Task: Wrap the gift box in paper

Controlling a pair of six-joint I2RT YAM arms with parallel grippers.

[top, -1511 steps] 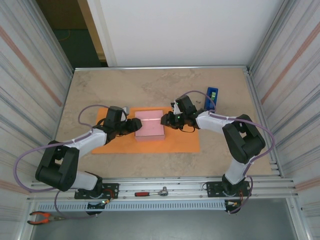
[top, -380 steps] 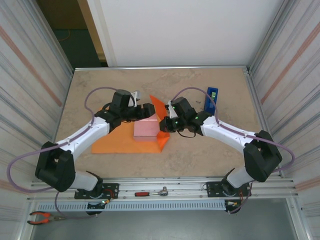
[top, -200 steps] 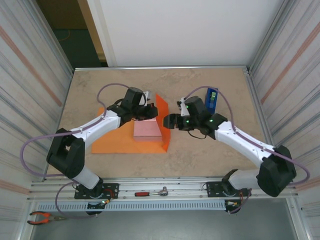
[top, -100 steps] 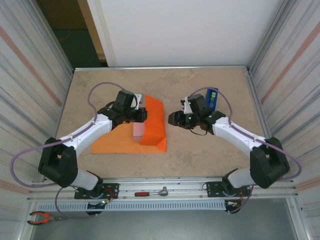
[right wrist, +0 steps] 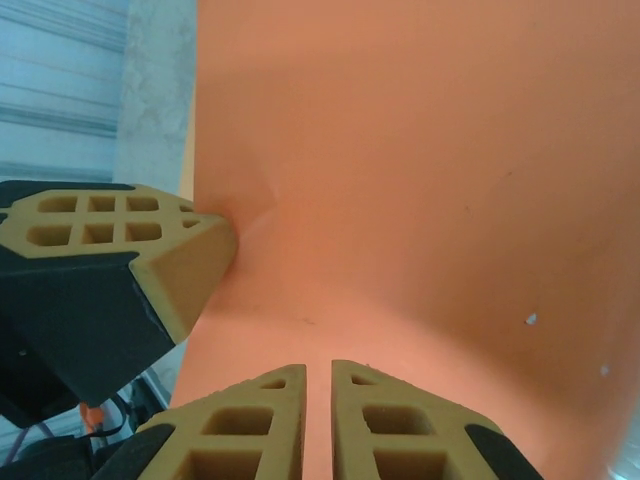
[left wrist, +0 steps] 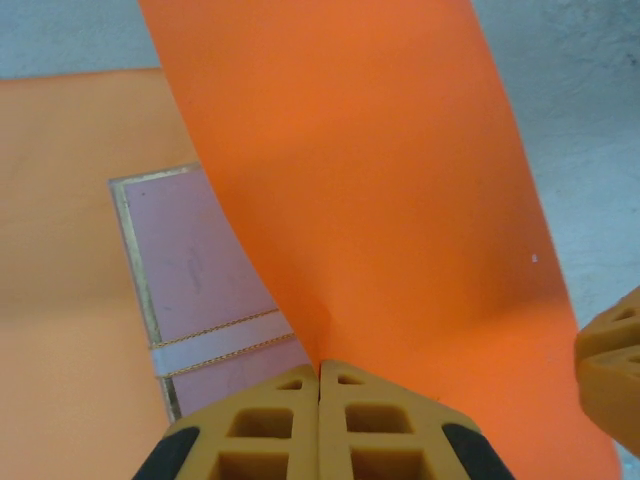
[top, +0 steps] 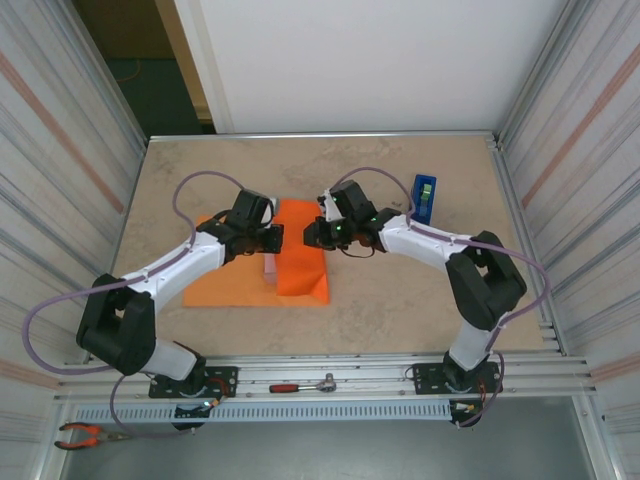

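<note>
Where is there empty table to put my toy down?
The far strip of table between the orange paper and the back wall is bare, and so is the near strip between the paper and the front rail. It's crowded in the middle, where the left tool and right tool meet at the paper.

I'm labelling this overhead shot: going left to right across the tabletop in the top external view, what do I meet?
Flat part of the orange paper → left gripper → right gripper → blue object.
</note>
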